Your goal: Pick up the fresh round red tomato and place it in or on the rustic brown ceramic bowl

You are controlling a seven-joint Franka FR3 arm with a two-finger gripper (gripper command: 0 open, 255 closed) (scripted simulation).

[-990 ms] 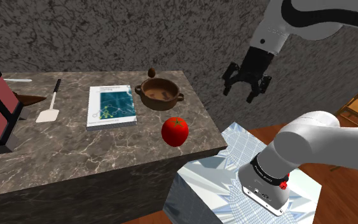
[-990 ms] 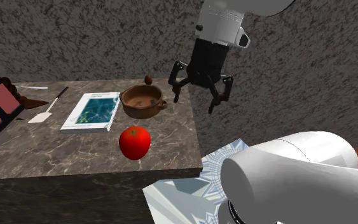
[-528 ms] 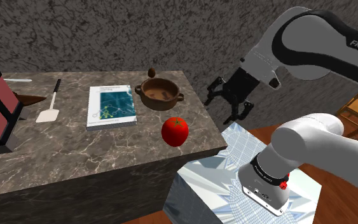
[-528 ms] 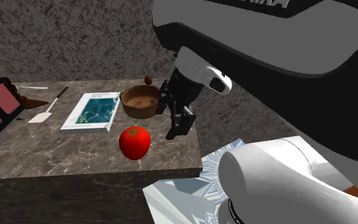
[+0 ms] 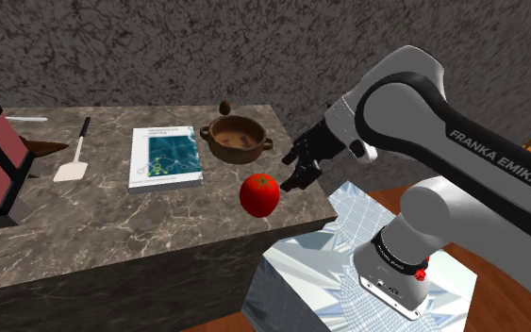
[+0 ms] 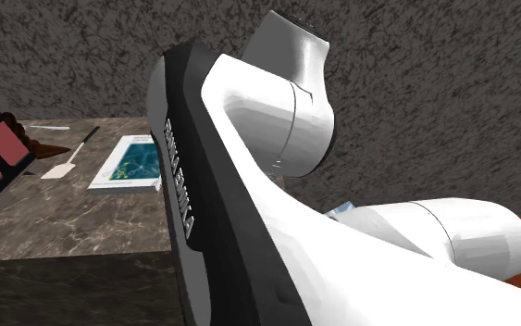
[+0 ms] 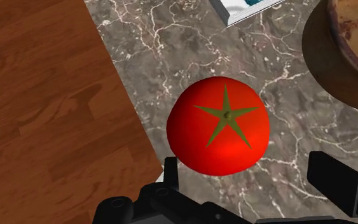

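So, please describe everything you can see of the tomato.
The tomato is round and glossy red, with a green star-shaped calyx on top. It sits whole and upright on the marbled counter, near its edge and apart from the brown bowl. The open gripper hovers close beside it and does not clasp it.

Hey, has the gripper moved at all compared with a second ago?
Yes. In the shoulder view the gripper has come down and toward the view's left, from high in front of the wall to just right of the tomato at the counter edge.
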